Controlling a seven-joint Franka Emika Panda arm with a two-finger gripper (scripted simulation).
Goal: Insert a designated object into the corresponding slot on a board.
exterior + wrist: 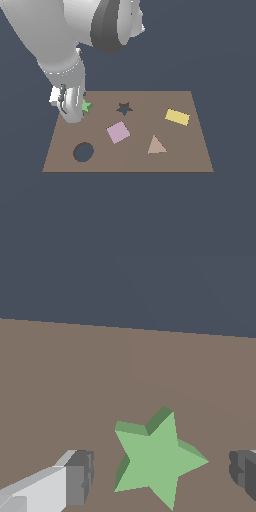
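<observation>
The light-green star piece (157, 461) lies flat on the brown board (100, 371), between my gripper's (160, 476) two fingers, which stand apart on either side without touching it. One grey fingertip (80, 476) shows on one side, the other at the frame's edge. In the exterior view the star (88, 106) peeks out from behind the arm near the board's (190, 155) far corner on the exterior view's left. The dark star-shaped slot (124, 108) lies a short way toward the exterior view's right of it. The gripper itself shows at the end of the wrist there.
On the board lie a pink square (118, 132), a tan triangle (156, 145) and a yellow rectangle (177, 117). A larger dark round hole (83, 152) sits near the board's front on the exterior view's left. The arm's bulk rises above the far-left corner.
</observation>
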